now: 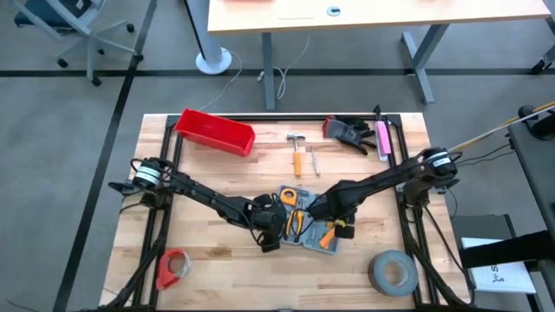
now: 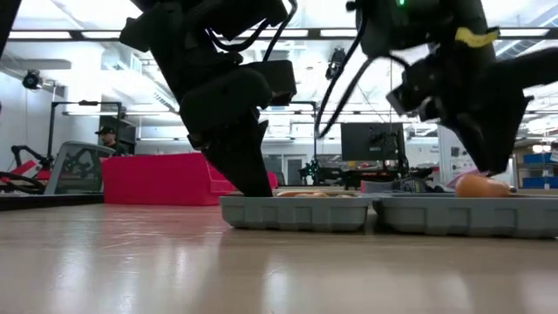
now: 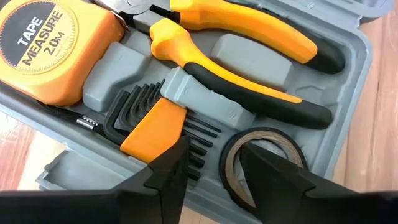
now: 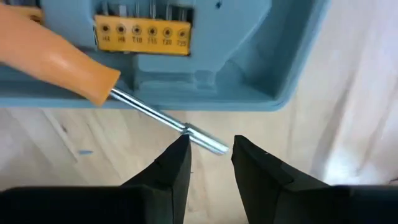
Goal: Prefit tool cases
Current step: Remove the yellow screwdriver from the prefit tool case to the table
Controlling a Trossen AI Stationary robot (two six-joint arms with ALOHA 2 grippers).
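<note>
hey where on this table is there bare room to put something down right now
Free wood: the front strip between the red tape roll and the grey tape roll, and the left side below the red bin. Crowded: the middle, where both grippers work over the open tool case, and the back right by the gloves.

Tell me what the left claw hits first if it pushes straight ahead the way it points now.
Probably the hex key set with its orange holder, in the open tool case. The left claw points there, the dark tape ring right beside. Depth is hard to judge.
</note>
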